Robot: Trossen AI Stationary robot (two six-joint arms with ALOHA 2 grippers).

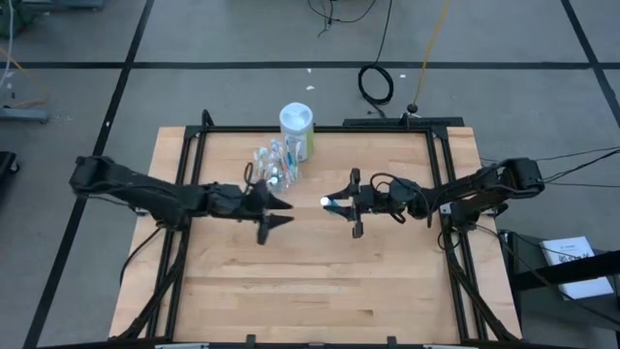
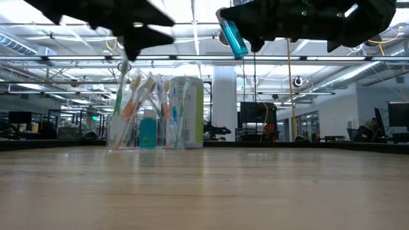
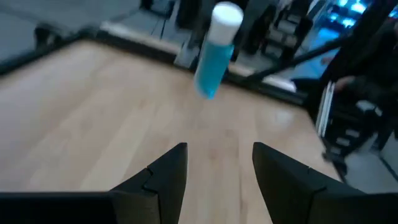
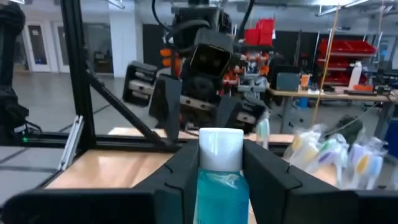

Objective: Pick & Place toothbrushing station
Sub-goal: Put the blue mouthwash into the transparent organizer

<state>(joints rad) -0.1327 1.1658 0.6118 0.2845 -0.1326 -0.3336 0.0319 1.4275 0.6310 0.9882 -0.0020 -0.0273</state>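
Between right fingers point(image 4: 221, 163), slim teal bottle point(image 4: 219, 186)

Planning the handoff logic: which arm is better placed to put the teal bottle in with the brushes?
Left, probably. The right gripper is shut on the teal mouthwash bottle, held above the table. The left gripper is open and holds nothing, and it sits closer to the clear cup of toothbrushes.
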